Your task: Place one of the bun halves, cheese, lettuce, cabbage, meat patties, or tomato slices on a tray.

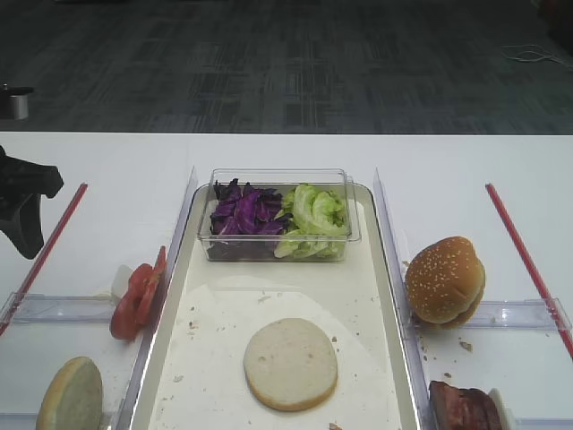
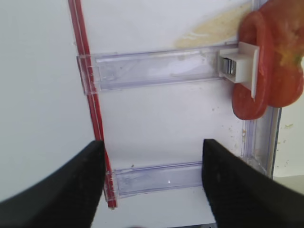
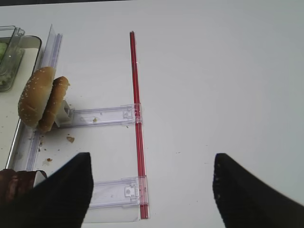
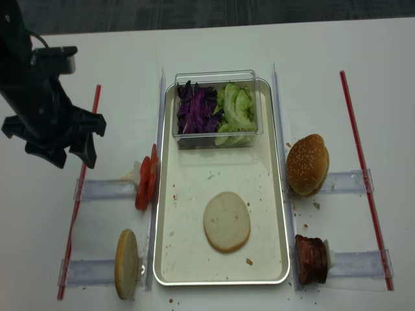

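Observation:
One bun half [image 1: 291, 363] lies cut face up on the cream tray [image 1: 215, 358]. The other bun half [image 4: 127, 264] stands on edge left of the tray. Tomato slices [image 4: 145, 178] stand on edge by the tray's left rim. Cabbage [image 1: 243, 215] and lettuce [image 1: 313, 219] fill the box at the tray's far end. Meat patties [image 4: 312, 259] sit to the right. No cheese shows. My left gripper [image 4: 72, 157] hovers open and empty, left of the tomato slices [image 2: 270, 71]. My right gripper [image 3: 152, 159] is open and empty over the table, right of the patties [image 3: 14, 183].
A whole sesame bun [image 1: 445, 279] stands on edge at the tray's right rim. A clear plastic box [image 1: 277, 179] holds the greens. Red strips [image 4: 363, 168] [image 4: 81, 188] and clear plastic holders [image 4: 104, 189] lie on both sides of the tray.

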